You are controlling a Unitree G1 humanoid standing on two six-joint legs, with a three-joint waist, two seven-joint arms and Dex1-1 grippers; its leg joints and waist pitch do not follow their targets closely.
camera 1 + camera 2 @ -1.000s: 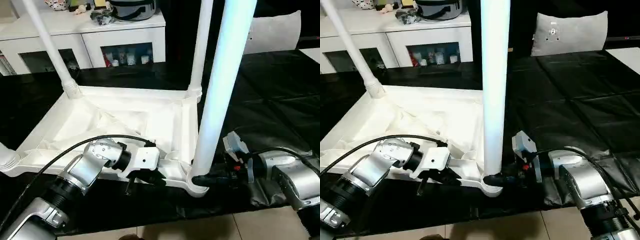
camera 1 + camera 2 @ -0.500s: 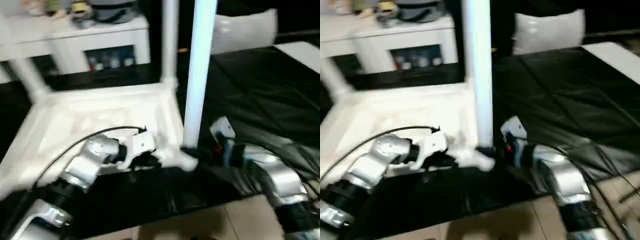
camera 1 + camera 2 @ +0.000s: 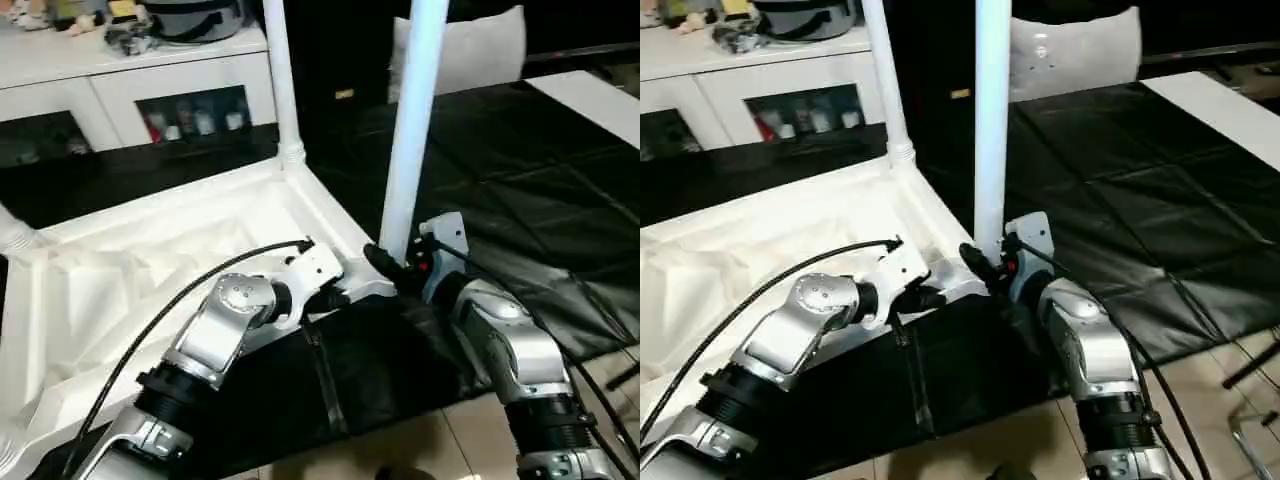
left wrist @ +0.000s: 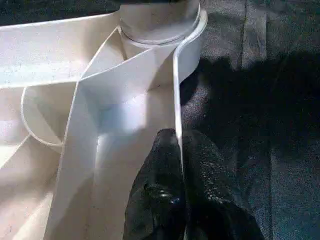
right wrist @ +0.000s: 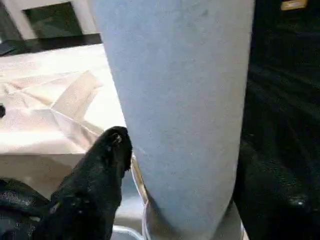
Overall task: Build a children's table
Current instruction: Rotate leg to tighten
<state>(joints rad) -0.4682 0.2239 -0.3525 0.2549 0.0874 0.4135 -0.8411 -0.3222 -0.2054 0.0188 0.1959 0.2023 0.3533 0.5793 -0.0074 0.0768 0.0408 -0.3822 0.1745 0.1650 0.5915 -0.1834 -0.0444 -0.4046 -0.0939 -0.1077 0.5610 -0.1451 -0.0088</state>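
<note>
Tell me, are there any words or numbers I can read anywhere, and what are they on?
None can be read.
Small yellow label on the dark wall behind the table: too blurred to read.
Small mark on the white cushion: too small to read.
Items behind the cabinet's glass doors: too blurred to read.

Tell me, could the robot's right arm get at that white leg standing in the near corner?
Probably yes: the right gripper already has its fingers either side of the leg, nothing between.

Silver forearms (image 3: 225,325), black fingers (image 4: 170,190), cables (image 3: 170,305)
</note>
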